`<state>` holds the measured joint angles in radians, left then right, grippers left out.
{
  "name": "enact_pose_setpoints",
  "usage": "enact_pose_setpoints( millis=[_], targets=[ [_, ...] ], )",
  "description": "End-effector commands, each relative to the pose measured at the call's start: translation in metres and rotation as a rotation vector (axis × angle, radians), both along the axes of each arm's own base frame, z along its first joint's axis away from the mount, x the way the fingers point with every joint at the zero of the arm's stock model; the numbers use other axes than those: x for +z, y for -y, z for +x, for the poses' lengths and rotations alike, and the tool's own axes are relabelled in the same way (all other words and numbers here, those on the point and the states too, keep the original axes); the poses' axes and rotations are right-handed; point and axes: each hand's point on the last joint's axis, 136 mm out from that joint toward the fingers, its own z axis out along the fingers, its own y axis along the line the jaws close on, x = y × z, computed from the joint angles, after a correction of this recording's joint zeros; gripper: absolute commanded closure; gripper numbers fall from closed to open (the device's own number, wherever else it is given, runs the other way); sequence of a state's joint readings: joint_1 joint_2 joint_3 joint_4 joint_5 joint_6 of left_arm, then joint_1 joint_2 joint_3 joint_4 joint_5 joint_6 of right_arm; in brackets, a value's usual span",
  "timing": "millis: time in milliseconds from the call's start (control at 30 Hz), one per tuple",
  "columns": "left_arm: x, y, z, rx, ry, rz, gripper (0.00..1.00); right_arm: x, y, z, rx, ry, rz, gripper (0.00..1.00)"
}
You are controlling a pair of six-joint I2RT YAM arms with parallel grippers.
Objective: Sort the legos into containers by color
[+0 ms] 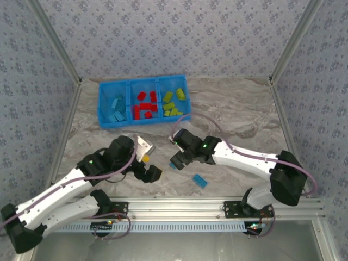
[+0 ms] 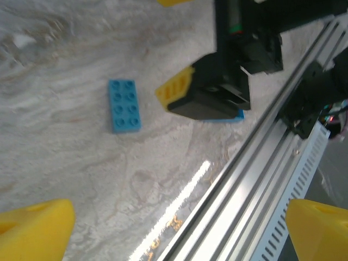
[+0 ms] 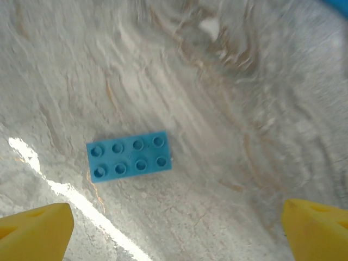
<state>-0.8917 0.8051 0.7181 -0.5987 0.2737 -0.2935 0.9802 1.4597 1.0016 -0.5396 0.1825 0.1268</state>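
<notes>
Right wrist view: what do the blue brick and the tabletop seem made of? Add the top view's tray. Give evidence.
Brick: likely moulded plastic; even colour, smooth satin studs.
Tabletop: marble-look, veined grey-beige, glossy glare streak; stone or printed laminate, unclear.
Tray: probably plastic; uniform bright blue, thin walls.

White-and-black arms (image 1: 57, 191), yellow pincer fingertips (image 3: 33, 229)

Lab test cell: patterned backdrop walls (image 1: 163, 32), marble-print tabletop (image 1: 239, 114), aluminium mounting rail (image 1: 185, 205).
</notes>
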Motion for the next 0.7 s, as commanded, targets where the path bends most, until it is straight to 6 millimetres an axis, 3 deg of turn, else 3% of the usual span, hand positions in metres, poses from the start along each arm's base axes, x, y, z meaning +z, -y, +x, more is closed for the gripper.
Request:
enact_pose_setpoints(
  millis=[0,167,400,500,667],
  targets=[
    [-0.017,0.0,-0.003,0.057,-0.004,0.072,0.01,-0.007,-0.022,0.001,0.047,-0.01,0.067,0.0],
    [-0.035,-0.003,-0.031,0.001,-0.011,0.143,0.01,-0.038,-0.036,0.005,0.078,-0.067,0.051,0.0],
    [-0.039,-0.031,-0.027,0.132,0.005,0.143,0.01,-0.074,-0.042,-0.004,0.103,-0.156,0.034,0.01],
    [-0.035,-0.035,-0.024,0.149,0.025,0.135,0.01,-0.086,-0.04,-0.007,0.103,-0.177,0.01,0.09],
    [-0.039,-0.04,-0.017,0.194,0.035,0.18,0.01,-0.094,-0.034,-0.009,0.085,-0.19,-0.023,0.38]
  ],
)
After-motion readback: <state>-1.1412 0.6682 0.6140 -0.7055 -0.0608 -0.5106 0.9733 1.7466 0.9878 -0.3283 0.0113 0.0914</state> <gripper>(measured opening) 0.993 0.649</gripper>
